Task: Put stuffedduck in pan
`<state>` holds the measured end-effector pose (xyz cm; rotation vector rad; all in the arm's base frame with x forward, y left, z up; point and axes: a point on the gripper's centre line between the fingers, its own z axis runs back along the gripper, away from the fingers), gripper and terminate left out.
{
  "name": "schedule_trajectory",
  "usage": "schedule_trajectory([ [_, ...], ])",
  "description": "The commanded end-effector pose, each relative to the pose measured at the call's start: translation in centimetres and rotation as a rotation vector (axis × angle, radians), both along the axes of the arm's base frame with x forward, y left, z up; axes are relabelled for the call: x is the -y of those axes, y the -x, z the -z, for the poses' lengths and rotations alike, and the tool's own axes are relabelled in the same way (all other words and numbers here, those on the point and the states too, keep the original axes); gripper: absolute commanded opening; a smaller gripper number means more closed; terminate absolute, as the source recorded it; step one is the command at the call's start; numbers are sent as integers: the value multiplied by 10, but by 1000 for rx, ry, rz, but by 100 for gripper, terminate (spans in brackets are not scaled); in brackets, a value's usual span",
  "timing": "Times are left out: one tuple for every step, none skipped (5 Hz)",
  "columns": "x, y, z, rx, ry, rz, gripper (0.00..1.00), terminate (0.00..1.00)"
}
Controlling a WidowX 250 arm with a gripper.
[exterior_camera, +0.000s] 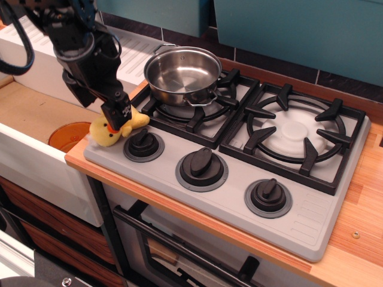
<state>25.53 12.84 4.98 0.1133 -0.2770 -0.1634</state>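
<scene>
The stuffedduck (103, 134), yellow plush with an orange beak, lies at the stove's front-left corner beside the left knob. My gripper (118, 118) has come down on the duck's head from above and hides part of it. Part of the head, a wing and the rear of the body show. Both dark fingers (116, 111) are visible, and the jaws are open, not closed on the duck. The pan (182, 76), a shiny steel pot with loop handles, stands empty on the back-left burner, up and to the right of the gripper.
The grey stove top (311, 221) has three black knobs along its front and a bare right burner grate (295, 133). A sink with an orange bowl in it lies to the left. The arm's black body and cables (78, 42) fill the upper left.
</scene>
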Motion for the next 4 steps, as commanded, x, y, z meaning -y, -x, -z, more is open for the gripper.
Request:
schedule_trajectory([
  [-9, -9, 11, 45, -12, 12, 100, 0],
  [-7, -10, 22, 37, -9, 7, 100, 0],
  [-6, -11, 23, -3, -31, -14, 0, 0],
  [-2, -11, 15, -38, -54, -29, 0, 0],
])
